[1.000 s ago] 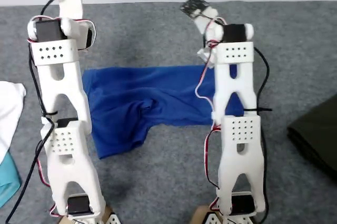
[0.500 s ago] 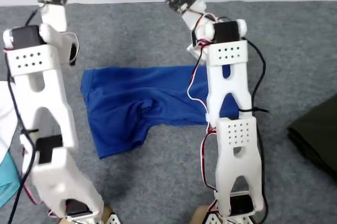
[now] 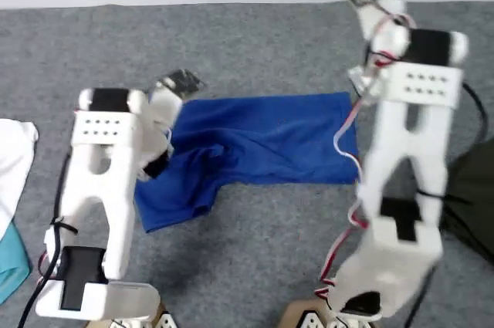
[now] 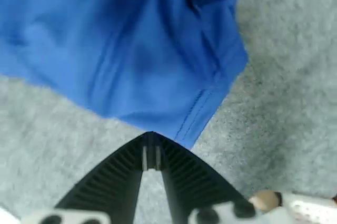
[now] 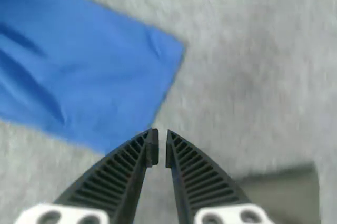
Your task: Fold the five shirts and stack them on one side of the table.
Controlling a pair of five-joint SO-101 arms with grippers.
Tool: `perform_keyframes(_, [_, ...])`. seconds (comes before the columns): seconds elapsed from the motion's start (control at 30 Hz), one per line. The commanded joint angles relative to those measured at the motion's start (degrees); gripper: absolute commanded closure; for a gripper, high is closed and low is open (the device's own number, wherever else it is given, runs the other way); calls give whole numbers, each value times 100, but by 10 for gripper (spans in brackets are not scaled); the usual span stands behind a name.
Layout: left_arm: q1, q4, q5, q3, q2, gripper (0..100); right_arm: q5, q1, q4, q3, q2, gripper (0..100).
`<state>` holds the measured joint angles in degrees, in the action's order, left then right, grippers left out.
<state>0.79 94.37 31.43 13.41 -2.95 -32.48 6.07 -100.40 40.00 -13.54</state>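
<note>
Nearest, the bases of both white plastic arms sit at the table's near edge: left arm [image 3: 100, 189] and right arm [image 3: 401, 166]. They stand on a grey carpet-like table cover [image 3: 255, 266].

At the near-left edge lies a bit of teal cloth [image 3: 9, 262], w/ a white cloth [image 3: 14, 162] just beyond it. A dark, almost black cloth [image 3: 467, 197] lies at the right edge. All three are well apart from the crumpled blue fabric shirt [image 3: 262, 143].

The blue shirt lies mid-table btw. the arms, folded in half lengthwise but wrinkled. One flap hangs toward the near-left side.

The left gripper [image 4: 151, 153] is over that left part, its black ribbed tips above the stitched hem. The jaws are pressed together w/ nothing in them. Can't tell if they touch the cloth.

Farther off, the right gripper [image 5: 158, 147] is at the shirt's far-right corner, by the cloth's edge over the grey cover. Its jaws are all but closed, w/ only a thin slit and nothing gripped.
</note>
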Motion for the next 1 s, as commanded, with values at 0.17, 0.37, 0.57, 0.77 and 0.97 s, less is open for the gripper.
perform_keyframes(0.17, [-615, -1037, 862, 1244, -281, 995, 53, 1200, -198, -2796, 2905, 953])
perform_keyframes(0.37, [-809, -1477, 1459, 1877, -281, 931, 44, 1807, -198, -4202, 4338, 952])
perform_keyframes(0.57, [-818, -1644, 1477, 1947, -281, 893, 35, 2123, -189, -5222, 5473, 952])
perform_keyframes(0.77, [-923, -1899, 1477, 1965, -273, 880, 35, 2132, -189, -5635, 6273, 954])
perform_keyframes(0.97, [-914, -2303, 1477, 1921, 105, 880, 35, 2132, -207, -5635, 6510, 955])
